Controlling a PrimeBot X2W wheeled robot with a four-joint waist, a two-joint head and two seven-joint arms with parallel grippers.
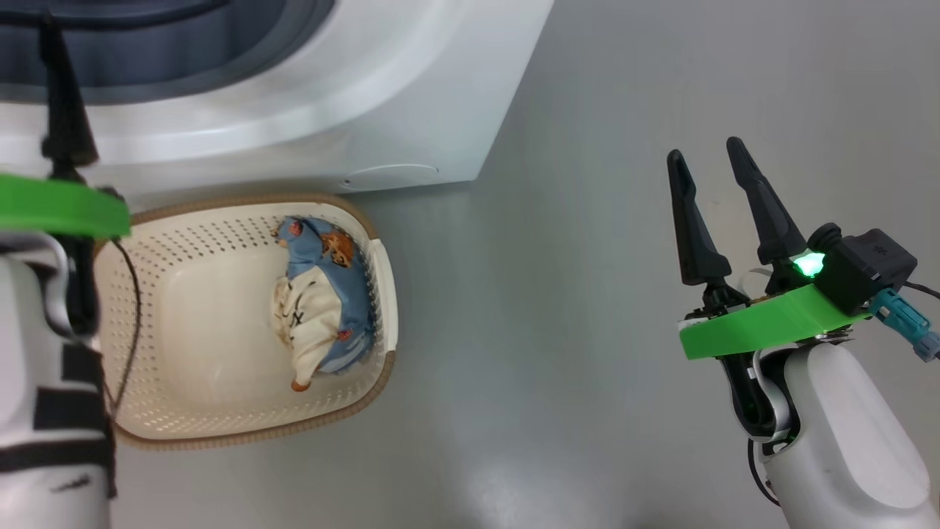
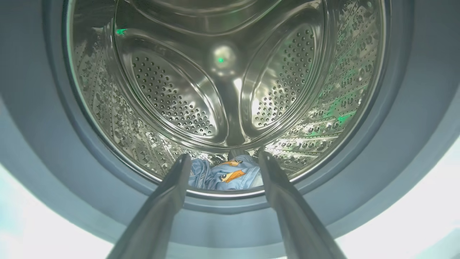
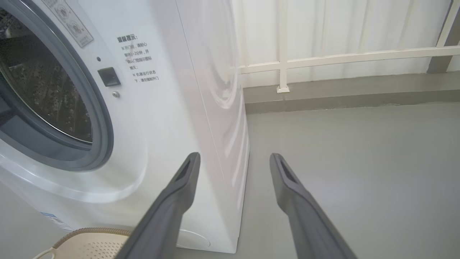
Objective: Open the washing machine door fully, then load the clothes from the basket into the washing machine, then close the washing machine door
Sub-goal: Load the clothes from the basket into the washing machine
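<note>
The right gripper (image 1: 705, 150) stands at the lower right of the head view. Its two dark fingers are apart with nothing between them, over bare grey floor (image 1: 587, 308) and well apart from the basket (image 1: 385, 279). In its own wrist view the fingers point past the right front corner of the washer (image 3: 172, 108). The left gripper (image 2: 222, 155) is raised at the far left of the head view, where one finger shows dark against the washer's mouth. Its wrist view shows both fingers spread wide, holding nothing, aimed into the drum (image 2: 172, 90).

The basket sits on the floor just in front of the washer, near its lower right corner. I cannot tell whether its brown rim touches the white front. One garment (image 1: 323, 301) lies bunched against the basket's right wall: blue cloth with orange prints and a cream panel with dark marks.

Beyond, the washer's mouth is uncovered, ringed by a grey-blue seal (image 2: 43, 136). The other garment (image 2: 230, 175), blue with an orange print, lies on the bottom of the steel drum near its front lip, seen between the left fingers and beyond their tips.

The right wrist view shows a black latch (image 3: 109, 76) and printed text beside the seal, and a blue label (image 3: 54, 219) low on the front. Farthest off, a white railing (image 3: 323, 59) runs along a pale wall
</note>
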